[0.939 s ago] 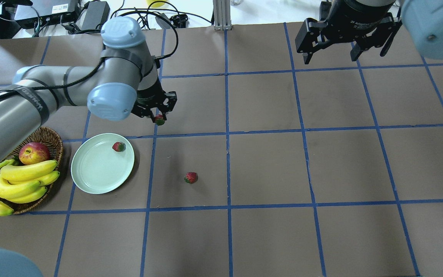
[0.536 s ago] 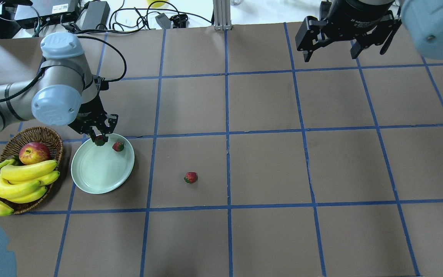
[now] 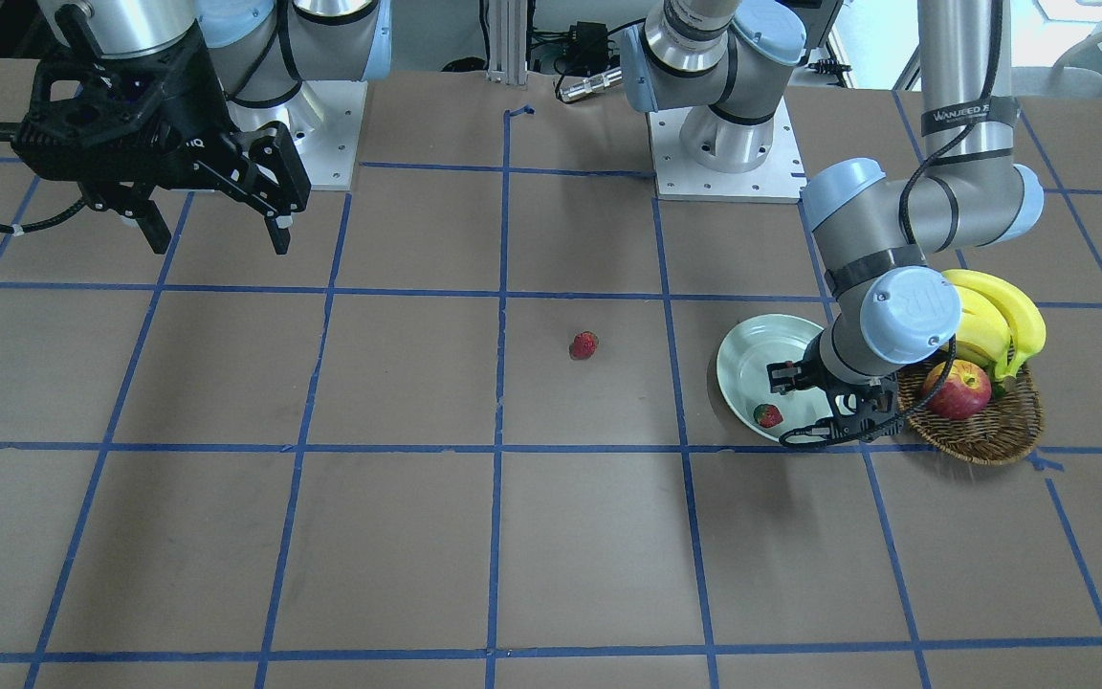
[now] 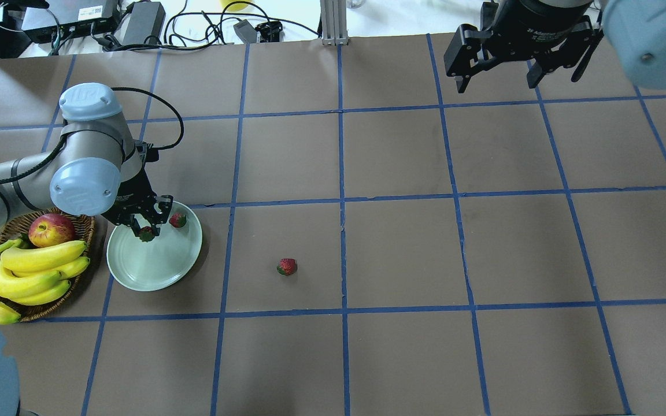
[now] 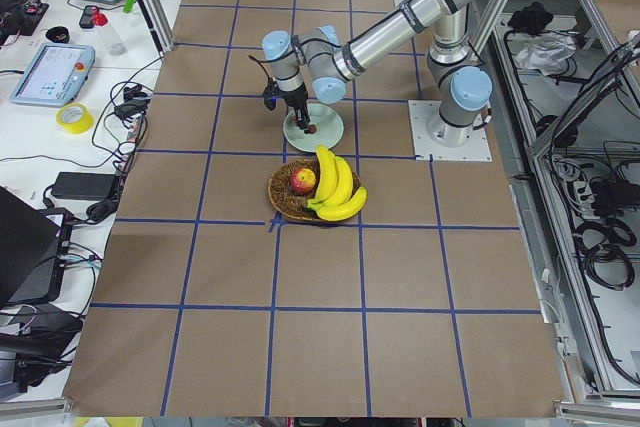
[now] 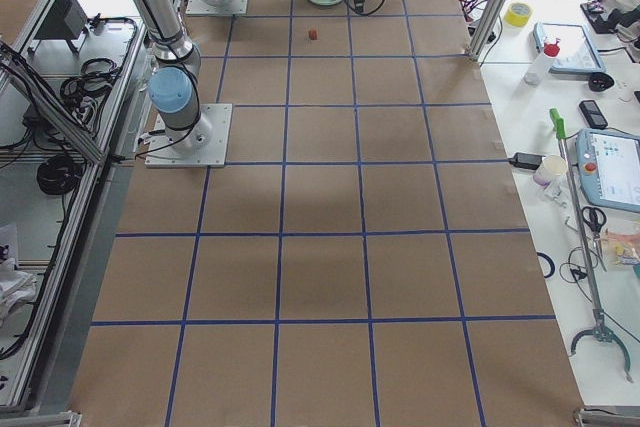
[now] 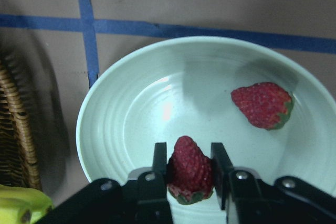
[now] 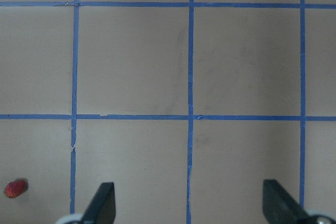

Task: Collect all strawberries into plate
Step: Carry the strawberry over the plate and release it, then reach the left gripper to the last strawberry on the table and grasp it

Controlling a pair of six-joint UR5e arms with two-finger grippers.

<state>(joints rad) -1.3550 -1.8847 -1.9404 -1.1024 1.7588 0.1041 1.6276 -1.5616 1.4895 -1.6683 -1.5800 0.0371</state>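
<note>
Strawberries sit apart: one strawberry [image 7: 190, 169] is pinched in the left gripper [image 4: 147, 230] over the plate [image 4: 154, 271] near the table's left edge. A second strawberry [image 4: 178, 220] lies inside it, and a third strawberry [image 4: 287, 266] lies mid-table. The right gripper [image 4: 496, 86] hangs spread wide toward the right edge.

**Gridded worktop, cluttered benches**

A brown paper-covered table [image 4: 402, 248] carries a grid of blue tape lines [image 4: 341, 199]. Beyond its far edge are black cables [image 4: 206, 23] and a silver aluminium post [image 4: 333, 23]. A white side bench [image 5: 25, 132] holds a yellow tape roll [image 5: 74, 118].
</note>
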